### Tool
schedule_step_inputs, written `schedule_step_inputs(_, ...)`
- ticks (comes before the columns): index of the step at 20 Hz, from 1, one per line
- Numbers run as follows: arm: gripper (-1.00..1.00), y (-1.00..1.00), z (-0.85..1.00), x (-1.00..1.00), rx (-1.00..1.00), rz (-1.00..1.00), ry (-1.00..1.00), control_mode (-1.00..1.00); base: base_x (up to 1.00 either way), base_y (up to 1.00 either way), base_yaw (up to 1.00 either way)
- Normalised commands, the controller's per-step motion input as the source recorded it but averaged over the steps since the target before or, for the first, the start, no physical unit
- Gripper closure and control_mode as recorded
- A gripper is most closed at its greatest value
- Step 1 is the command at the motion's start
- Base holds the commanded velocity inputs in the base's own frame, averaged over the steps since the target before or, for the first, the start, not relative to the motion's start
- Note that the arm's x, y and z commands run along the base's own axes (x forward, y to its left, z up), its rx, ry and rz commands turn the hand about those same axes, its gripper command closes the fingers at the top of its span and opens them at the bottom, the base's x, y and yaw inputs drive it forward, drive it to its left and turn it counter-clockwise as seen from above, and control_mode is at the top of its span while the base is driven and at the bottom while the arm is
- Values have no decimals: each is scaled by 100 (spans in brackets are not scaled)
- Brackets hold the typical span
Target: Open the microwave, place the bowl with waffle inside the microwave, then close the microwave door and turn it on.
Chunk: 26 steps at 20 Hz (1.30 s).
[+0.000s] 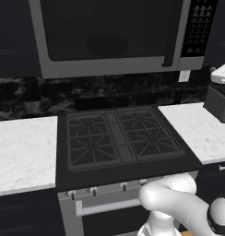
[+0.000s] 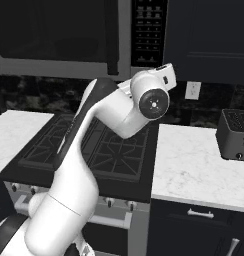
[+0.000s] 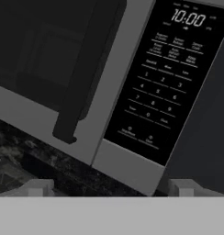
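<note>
microwave (image 1: 114,37) 1 | microwave door (image 1: 105,32) 1, closed | toaster (image 2: 236,134) 1

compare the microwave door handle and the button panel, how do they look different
The handle is a plain black vertical bar standing out from the door; the button panel is a wider flat black face with a 10:00 clock and white key labels. Both are black and run top to bottom on the microwave.

We see a black gas stove (image 1: 119,138) between white marble counters (image 1: 24,152), toaster (image 2: 235,134) at right, wall outlet (image 2: 192,90) behind.
</note>
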Motion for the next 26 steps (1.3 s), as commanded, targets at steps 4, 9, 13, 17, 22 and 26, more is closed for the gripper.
schedule_step_inputs(4,-100,-10,-10,6,0,0,0,-100,0,0,0)
schedule_step_inputs(9,100,0,0,19,0,0,0,-100,0,0,0)
schedule_step_inputs(13,100,0,1,43,-1,3,-3,-100,0,0,0)
schedule_step_inputs(17,100,0,0,31,-9,0,-7,-100,0,0,0)
schedule_step_inputs(22,100,-11,0,25,-11,0,-8,-100,0,0,0)
schedule_step_inputs(26,100,-21,25,20,-7,0,-1,-100,0,0,0)
